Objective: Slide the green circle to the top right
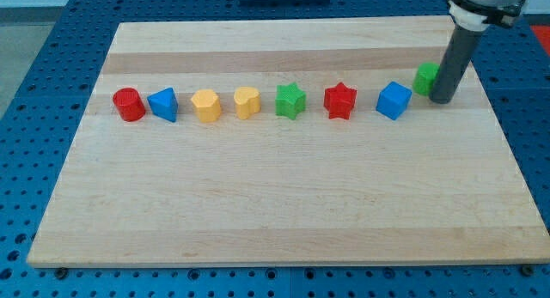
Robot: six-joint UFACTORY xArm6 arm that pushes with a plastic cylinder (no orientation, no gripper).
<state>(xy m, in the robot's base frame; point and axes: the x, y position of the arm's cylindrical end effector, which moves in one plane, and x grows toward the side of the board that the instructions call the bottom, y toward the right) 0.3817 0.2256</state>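
At the two o'clock part of the wooden board [284, 195], my tip [443, 100] stands touching the right side of the green circle [425, 77], which it partly hides. The rod has no jaws, so it grasps nothing; it only presses from the side. The green circle lies near the board's right edge, just at one o'clock from the blue cube [394, 100], at the end of the row.

To do this step well, I judge the tip should first go around to the six or seven o'clock side of the green circle, because a push from the present side would send it toward nine o'clock. Then push slowly toward one o'clock, through the block's middle, so it does not slip off or leave the board.
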